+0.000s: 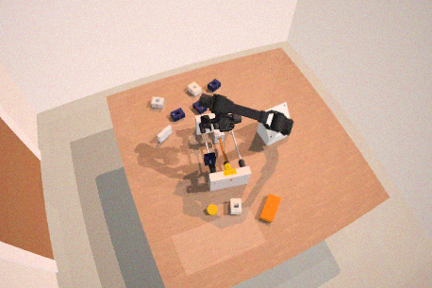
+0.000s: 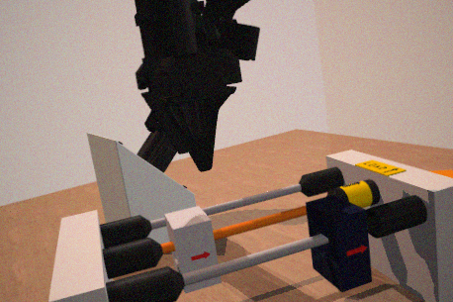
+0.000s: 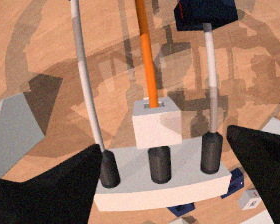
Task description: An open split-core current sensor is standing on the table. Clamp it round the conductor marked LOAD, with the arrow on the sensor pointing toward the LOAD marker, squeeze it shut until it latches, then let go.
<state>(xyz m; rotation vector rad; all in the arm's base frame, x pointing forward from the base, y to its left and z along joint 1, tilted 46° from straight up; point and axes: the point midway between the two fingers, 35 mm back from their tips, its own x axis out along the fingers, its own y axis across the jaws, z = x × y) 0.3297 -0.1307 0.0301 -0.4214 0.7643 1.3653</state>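
The white split-core sensor (image 1: pixel 221 136) (image 2: pixel 188 233) (image 3: pixel 157 129) sits around the orange conductor (image 1: pixel 223 151) (image 2: pixel 259 223) (image 3: pixel 149 67), near the end block away from the LOAD label. It looks closed, with no gap seen. Its red arrow (image 2: pixel 200 256) points along the conductor toward the yellow LOAD marker (image 1: pixel 229 172) (image 2: pixel 381 167). My gripper (image 2: pixel 194 159) (image 3: pixel 165 141) is open and empty. In the exterior view it hangs above the conductors, clear of the sensor. In the wrist view its fingers stand wide on either side of the sensor.
A navy sensor (image 1: pixel 211 159) (image 2: pixel 338 246) (image 3: pixel 206 14) sits around one grey conductor. White end blocks (image 1: pixel 229 180) (image 2: pixel 76 258) (image 3: pixel 161 197) hold the conductors. A pale wedge (image 2: pixel 148 189) (image 3: pixel 16 125) stands beside them. An orange block (image 1: pixel 270 208), yellow disc (image 1: pixel 212 210) and several small boxes lie around.
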